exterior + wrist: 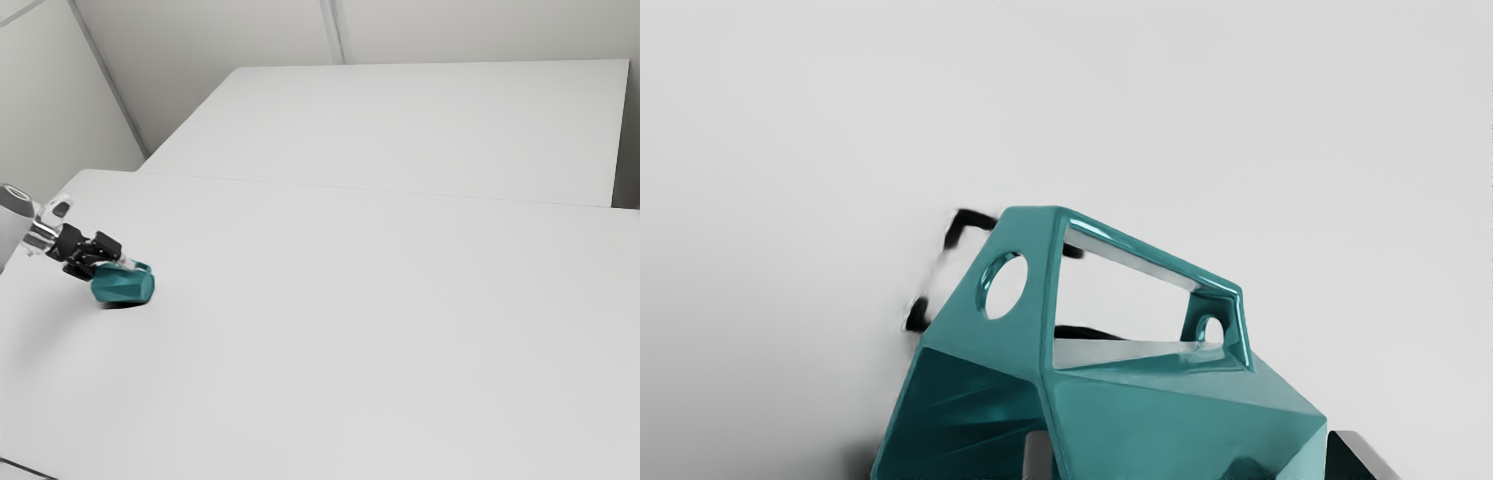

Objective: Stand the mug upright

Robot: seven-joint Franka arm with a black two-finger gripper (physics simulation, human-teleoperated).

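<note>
In the exterior view, a teal, faceted mug with an angular handle (124, 287) lies on its side on the smooth white counter (360, 330), toward the counter's edge at the exterior view's left and near the corner at its upper left, well apart from the edge at the exterior view's right. A dark shadow sits just under the mug. The white and grey arm (14, 224) reaches in from the exterior view's left, and its black two-finger hand (108, 262) is right at the mug, close by the handle side, partly overlapping it in the picture. Beyond the counter's far edge stretches another broad white surface (400, 125), with pale wall panels (200, 32) behind it. In the wrist view, the mug's handle stands out toward the camera, a long frame with a round hole through each end and the pale counter visible through its opening. The hand's fingers (1038, 457) are spread well apart, with the mug between them: one tip is at the dark, open mouth, the other just beside the opposite end of the body. Whether both fingers touch the mug cannot be told. Small black patches lie behind the handle.
</note>
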